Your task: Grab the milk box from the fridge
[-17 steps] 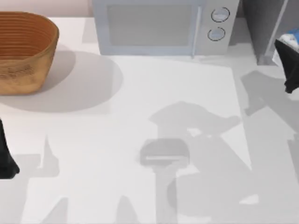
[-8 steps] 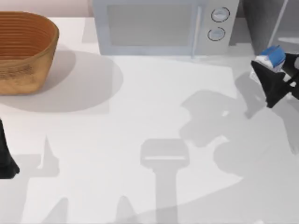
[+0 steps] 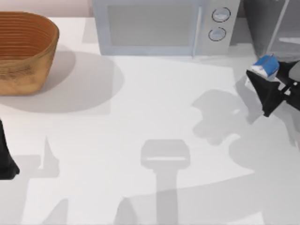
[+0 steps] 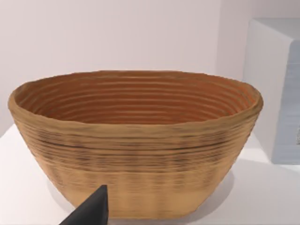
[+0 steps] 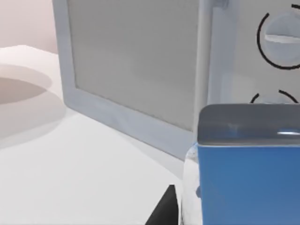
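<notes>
My right gripper (image 3: 266, 84) pinches the small white blue-topped milk box (image 3: 265, 67), clear of the dark grey fridge (image 3: 267, 21); grab looks done; left arm parked at the table's left edge

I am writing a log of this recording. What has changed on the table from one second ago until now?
The right gripper, shut on the milk box, came out from the fridge at the right edge, toward the table's middle. The left gripper, the basket and the microwave stayed in place.
</notes>
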Tool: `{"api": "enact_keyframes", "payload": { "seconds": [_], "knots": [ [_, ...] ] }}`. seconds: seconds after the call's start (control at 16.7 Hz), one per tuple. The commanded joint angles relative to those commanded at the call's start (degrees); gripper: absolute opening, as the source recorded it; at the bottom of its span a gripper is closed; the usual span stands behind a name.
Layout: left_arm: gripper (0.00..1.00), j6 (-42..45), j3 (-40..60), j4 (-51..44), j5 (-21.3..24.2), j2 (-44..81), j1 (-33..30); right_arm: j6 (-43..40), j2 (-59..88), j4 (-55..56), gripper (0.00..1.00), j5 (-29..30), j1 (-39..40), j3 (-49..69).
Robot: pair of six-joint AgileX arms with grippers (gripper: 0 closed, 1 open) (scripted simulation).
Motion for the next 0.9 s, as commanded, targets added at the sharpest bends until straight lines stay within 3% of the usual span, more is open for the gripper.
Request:
{"api": "enact_keyframes", "payload": {
  "seconds": [0.9],
  "knots": [
    [1.00,0.00,0.00,0.00,0.00,0.00,0.00,-0.29,8.13,-4.61,0.00,6.75,6.66,12.47]
  ]
}}
